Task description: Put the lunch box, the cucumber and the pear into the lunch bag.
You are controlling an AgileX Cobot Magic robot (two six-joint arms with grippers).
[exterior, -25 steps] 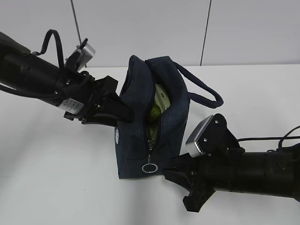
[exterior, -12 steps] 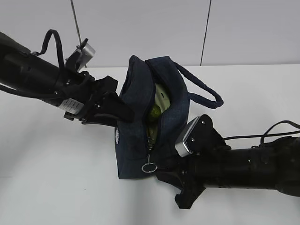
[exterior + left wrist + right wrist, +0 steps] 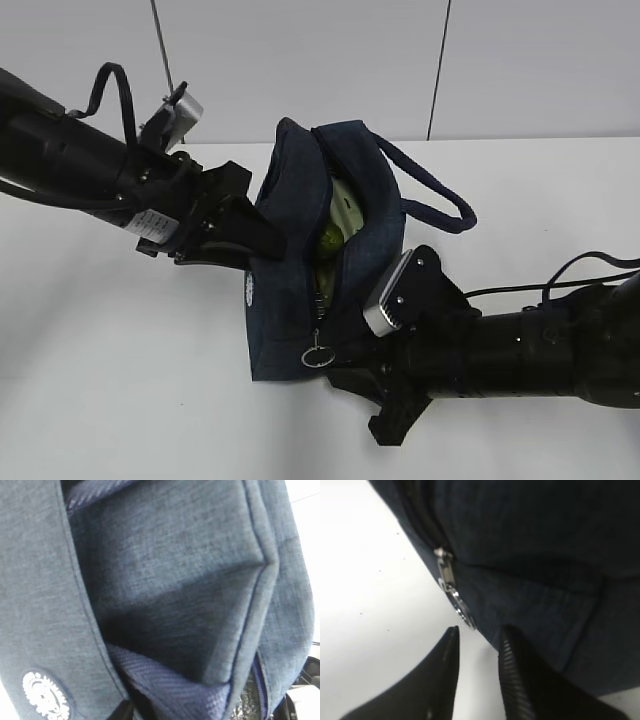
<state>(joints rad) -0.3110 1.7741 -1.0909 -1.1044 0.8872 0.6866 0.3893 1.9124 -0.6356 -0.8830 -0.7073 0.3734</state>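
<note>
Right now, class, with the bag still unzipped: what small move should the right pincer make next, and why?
Probably ease the right pincer forward so its two fingers straddle the silver ring pull, then close. The wrist view shows the jaws apart with the ring just ahead of the tips, not yet between them. The lunch bag is open at the top with green items inside, and the left pincer is against its side.

White table (image 3: 100, 330) — pale panelled wall (image 3: 300, 60)

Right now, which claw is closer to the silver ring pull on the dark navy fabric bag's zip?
Right. The right claw has its fingertips just below the silver ring pull, not touching it. The left claw presses the bag's far side, higher up.
</note>
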